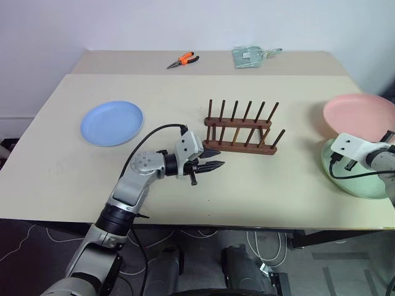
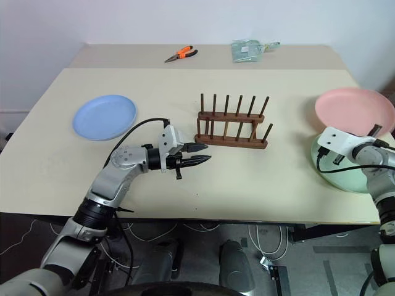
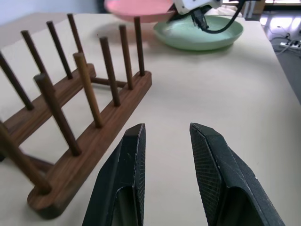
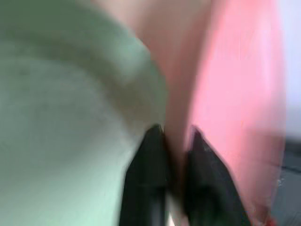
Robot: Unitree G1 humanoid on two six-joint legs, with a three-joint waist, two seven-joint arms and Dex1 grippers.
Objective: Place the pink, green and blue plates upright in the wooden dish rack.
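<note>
Where plates meet: right gripper (image 4: pixel 175 141).

Left hand (image 3: pixel 167 155) parted, right hand (image 4: pixel 171 155) seemingly pinched.

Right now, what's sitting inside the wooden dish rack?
Nothing: the wooden dish rack stands with bare pegs. The blue plate and green plate lie on the table, apart from it; the pink plate's edge is between the right gripper's fingers.

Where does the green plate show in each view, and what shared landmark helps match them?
Left eye: green plate, lower right.
Right eye, right edge.
Left wrist, top centre.
Right wrist, left half.
Landmark: pink plate right beside it.
</note>
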